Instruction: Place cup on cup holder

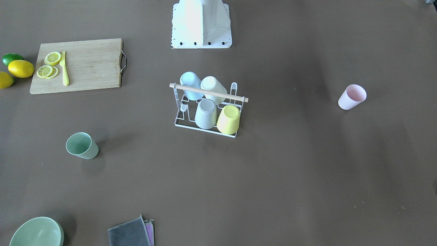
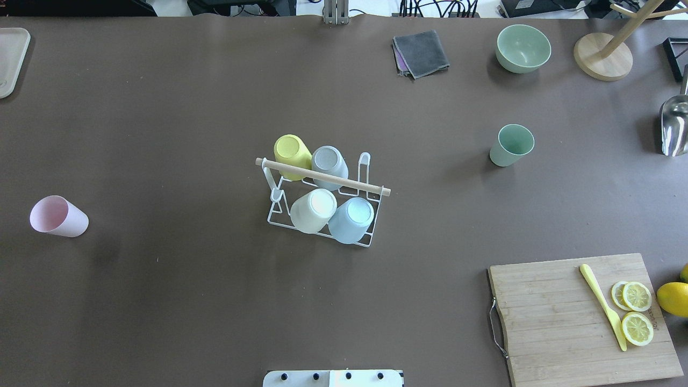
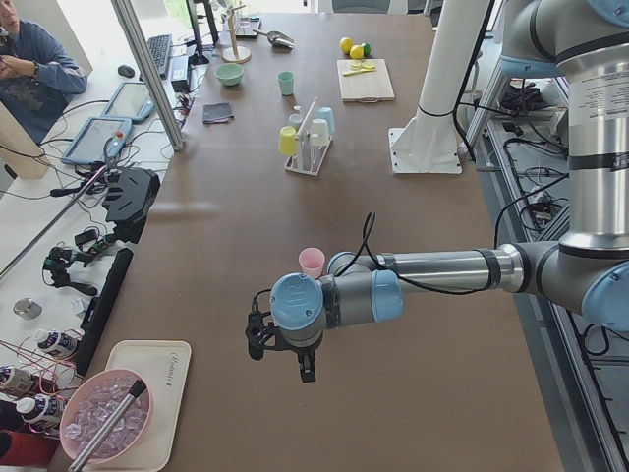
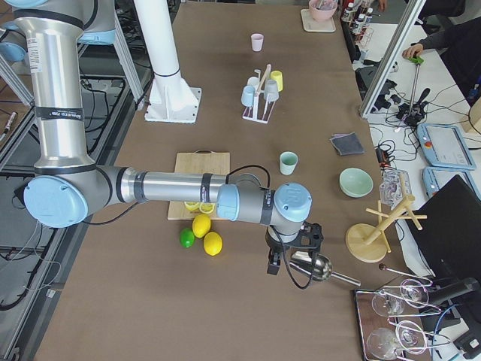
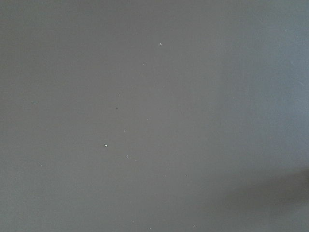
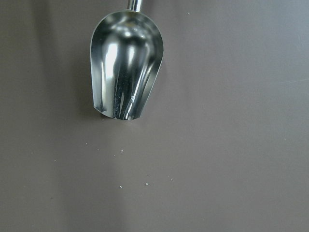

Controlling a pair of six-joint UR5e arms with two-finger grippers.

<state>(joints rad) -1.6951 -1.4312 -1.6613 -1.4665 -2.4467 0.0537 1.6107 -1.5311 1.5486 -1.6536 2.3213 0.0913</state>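
overhead: from behind, steeply down | front: opposite side, steeply down | both share cup holder (image 2: 323, 176) centred

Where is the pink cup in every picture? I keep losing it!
Exterior front-facing: the pink cup is at the right, at mid-height.
Overhead exterior: far left, a little below the middle.
Exterior left: near the centre, closer to the camera than the rack.
Exterior right: at the top, left of centre, beyond the rack.
Left wrist-mounted: not in it.
Right wrist-mounted: not in it.
Shared landmark: the cup holder, which shows in all four exterior views.

The brown table (image 2: 161, 301) carries cup holder (image 2: 344, 183), pink cup (image 2: 58, 216), green cup (image 2: 510, 145), cutting board (image 2: 553, 317), bowl (image 2: 523, 48), cloths (image 2: 422, 52).
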